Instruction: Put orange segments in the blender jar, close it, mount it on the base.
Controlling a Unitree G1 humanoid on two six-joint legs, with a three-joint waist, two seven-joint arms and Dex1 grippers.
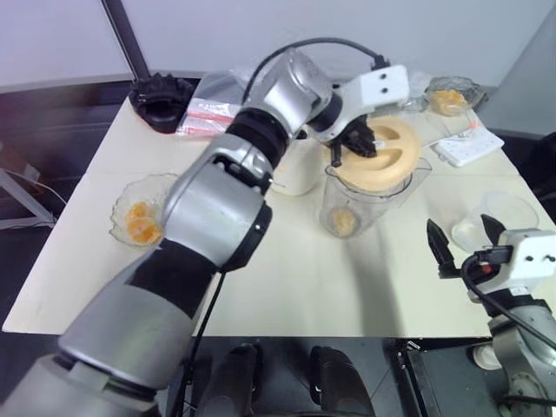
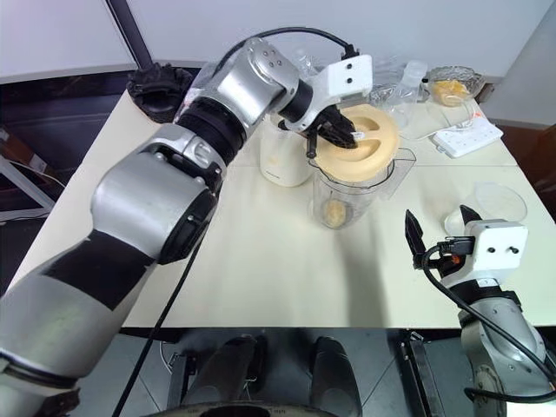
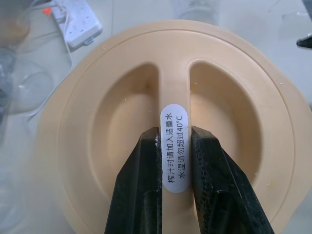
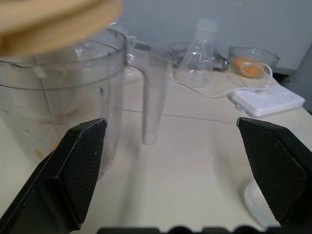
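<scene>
The left arm crosses the table (image 1: 287, 287) and covers much of its left half, hiding most of the base (image 2: 284, 156), of which a cream flank shows just beside the jar (image 2: 352, 195). The left gripper (image 3: 174, 146) is clamped on the raised centre rib of the lid (image 3: 97, 126), its two fingers pinching either side of a white label; the lid sits tilted at the jar's mouth, and whether it is seated on the rim or held just above it cannot be told. Through the clear wall some orange segments (image 1: 345, 221) show at the jar bottom, blurred by the plastic; the blade cannot be made out. More segments lie in a glass bowl (image 1: 130, 204) near the table's left edge, partly cut off by the arm, and another bowl (image 1: 452, 95) with orange pieces stands at the far right corner beside a white power strip (image 1: 469, 146). A black ridged object (image 1: 161, 100) sits at the far left edge. The right gripper (image 1: 463, 239) hangs near the table's front right edge with its fingers spread wide and nothing between them, well apart from the jar; the jar's handle (image 4: 151, 97) faces it. A shallow clear cup (image 2: 501, 201) lies just beyond that gripper. Bare tabletop stretches between the jar and the near edge.
</scene>
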